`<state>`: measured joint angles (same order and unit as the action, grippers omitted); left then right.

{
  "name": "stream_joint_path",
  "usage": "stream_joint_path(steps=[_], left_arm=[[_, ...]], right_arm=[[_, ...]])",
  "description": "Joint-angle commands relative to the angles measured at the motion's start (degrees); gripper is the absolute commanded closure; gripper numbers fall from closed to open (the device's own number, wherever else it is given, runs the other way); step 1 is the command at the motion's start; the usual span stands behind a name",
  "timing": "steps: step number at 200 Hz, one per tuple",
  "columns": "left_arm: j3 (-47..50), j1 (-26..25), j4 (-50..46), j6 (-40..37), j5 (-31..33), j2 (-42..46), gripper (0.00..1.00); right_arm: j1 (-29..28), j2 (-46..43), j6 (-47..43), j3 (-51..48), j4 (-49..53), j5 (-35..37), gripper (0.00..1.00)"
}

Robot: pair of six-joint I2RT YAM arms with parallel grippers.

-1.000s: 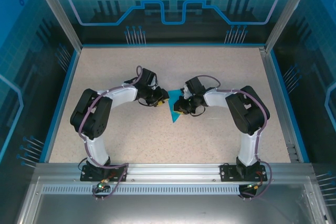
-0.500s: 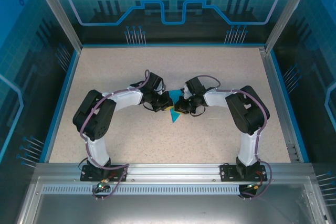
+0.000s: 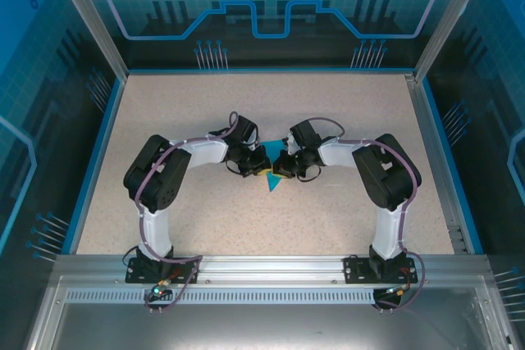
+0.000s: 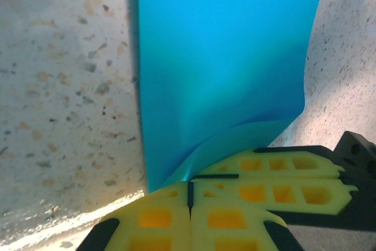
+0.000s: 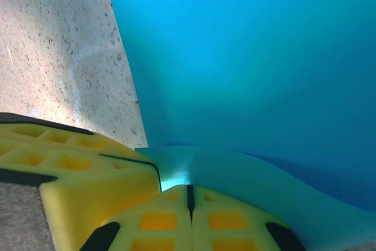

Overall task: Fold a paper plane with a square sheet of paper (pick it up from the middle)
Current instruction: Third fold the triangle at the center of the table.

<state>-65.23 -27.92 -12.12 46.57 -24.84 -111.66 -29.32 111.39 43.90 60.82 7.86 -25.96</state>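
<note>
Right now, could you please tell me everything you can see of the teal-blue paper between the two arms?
The paper is thin, plain teal-blue and smooth. From above it shows as a narrow wedge near the middle of the table, its tip pointing toward the arm bases. Most of it seems to lie on the speckled surface. One edge curls up where the left end effector and the right end effector pinch it, both shut, side by side.

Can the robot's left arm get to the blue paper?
Yes, it seems so. The left gripper is pinched shut on the blue paper, and the right gripper pinches it close beside.
</note>
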Motion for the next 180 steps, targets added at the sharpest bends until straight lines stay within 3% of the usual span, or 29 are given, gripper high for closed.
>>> stream_joint_path(steps=[1, 91, 180], left_arm=[[-1.13, -0.2, -1.42, -0.33, 0.09, -1.19, 0.97], [-0.48, -0.2, -4.93, -1.45, 3.7, -2.95, 0.98], [-0.19, -0.2, -7.57, -2.55, 5.73, -3.21, 0.99]], right_arm=[[-0.22, 2.49, -0.74, -0.31, 3.57, 1.76, 0.95], [2.07, -6.83, -1.67, -4.14, -3.48, -1.93, 0.92], [4.84, -1.51, -1.32, -4.18, -2.14, -0.07, 0.93]])
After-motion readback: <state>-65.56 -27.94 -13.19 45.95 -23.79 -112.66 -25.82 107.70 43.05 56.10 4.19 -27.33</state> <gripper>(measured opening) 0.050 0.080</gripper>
